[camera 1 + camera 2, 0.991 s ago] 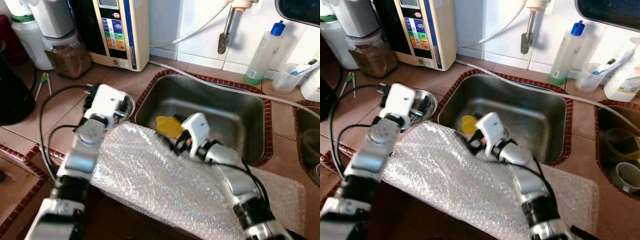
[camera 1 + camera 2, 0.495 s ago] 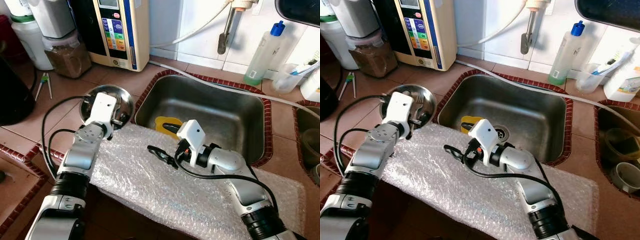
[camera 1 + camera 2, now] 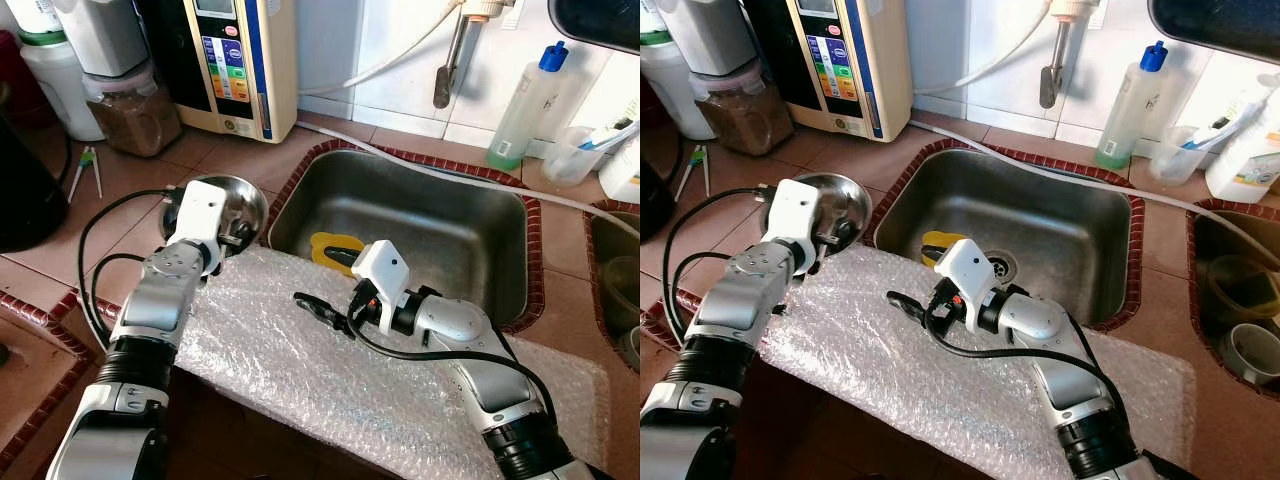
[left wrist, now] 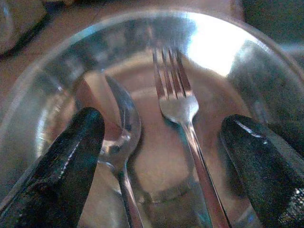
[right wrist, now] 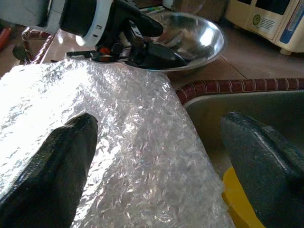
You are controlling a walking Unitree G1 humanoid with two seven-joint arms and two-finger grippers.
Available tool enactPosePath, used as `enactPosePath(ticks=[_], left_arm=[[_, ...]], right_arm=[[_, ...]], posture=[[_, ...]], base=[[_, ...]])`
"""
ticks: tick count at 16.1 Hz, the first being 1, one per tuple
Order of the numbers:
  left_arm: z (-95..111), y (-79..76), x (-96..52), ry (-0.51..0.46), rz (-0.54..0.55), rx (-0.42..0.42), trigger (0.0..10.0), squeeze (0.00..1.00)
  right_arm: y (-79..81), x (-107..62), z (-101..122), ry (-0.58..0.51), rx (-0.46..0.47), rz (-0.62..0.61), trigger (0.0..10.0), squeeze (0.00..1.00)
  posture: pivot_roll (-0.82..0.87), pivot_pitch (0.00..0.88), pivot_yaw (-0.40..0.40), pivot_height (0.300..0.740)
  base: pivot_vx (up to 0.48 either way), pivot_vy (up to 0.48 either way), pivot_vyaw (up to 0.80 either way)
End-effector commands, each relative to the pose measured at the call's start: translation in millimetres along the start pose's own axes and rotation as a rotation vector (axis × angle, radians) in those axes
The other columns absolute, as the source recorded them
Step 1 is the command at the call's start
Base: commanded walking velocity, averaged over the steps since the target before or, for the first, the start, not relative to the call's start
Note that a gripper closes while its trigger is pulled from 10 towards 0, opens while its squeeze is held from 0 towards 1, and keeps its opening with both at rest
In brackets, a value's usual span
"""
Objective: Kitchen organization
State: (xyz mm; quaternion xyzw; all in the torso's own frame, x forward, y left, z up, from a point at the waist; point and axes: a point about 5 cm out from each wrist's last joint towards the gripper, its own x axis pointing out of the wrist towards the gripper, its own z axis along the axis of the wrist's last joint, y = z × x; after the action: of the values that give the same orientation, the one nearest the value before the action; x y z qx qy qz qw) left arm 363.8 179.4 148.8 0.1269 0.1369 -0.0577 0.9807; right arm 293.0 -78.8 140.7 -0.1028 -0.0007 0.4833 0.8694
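**Entry: cutlery bowl beside the sink, both arms stationed**

Item 1. Left gripper (image 4: 161,156). I have it poised over the steel bowl (image 3: 240,195), left of centre in the head views, on the tiled surface (image 3: 130,200). Fingers spread wide and empty; they flank a spoon (image 4: 121,137) and a fork (image 4: 178,102) lying side by side in the bowl. Compared with a second ago, the wrist has lowered toward the bowl, then settled; over the last half second it barely shifted.

Item 2. Right gripper (image 3: 318,306). Released, holding nothing. It sits low over the bubble wrap (image 3: 300,350), centre of the frame, pointing toward the bowl. A second ago this arm was reaching at the sink's edge beside the yellow thing (image 3: 335,250); it has since swung out onto the wrap and stopped there.

Item 3. Sink (image 3: 450,225), upper centre. The yellow thing rests at its near left wall, untouched.

Item 4. Background, upper frame: water machine (image 3: 235,60), soap bottle (image 3: 530,100), jar (image 3: 130,110). Not involved.

Assessment. Both arms are now settled, and the left is lined up on the cutlery. I judge the next step to be closing on the fork or spoon. Both handles lie close together on a curved, slick base, so catching just one cleanly may be tricky.
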Motion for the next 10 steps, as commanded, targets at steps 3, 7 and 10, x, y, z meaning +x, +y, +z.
enactPosePath(ticks=[3,7,10], left_arm=[[-13,17.2,-3.1,0.071,0.051,-0.019,4.1,0.00],[-21,34.5,-8.6,0.107,0.090,-0.016,3.6,0.00],[-7,34.8,-7.2,0.060,0.069,-0.007,10.0,0.00]], right_arm=[[1.8,-0.2,-1,0.016,-0.016,0.010,10.0,0.00],[1.0,0.8,-1,0.020,-0.021,0.012,10.0,0.00],[-0.2,0.4,-1,0.024,-0.026,0.011,10.0,0.00]], posture=[[0.03,0.090,0.040,0.740],[0.04,0.091,0.038,0.740],[0.04,0.091,0.035,0.740]], base=[[0.000,0.000,0.00],[0.000,0.000,0.00],[0.000,0.000,0.00]])
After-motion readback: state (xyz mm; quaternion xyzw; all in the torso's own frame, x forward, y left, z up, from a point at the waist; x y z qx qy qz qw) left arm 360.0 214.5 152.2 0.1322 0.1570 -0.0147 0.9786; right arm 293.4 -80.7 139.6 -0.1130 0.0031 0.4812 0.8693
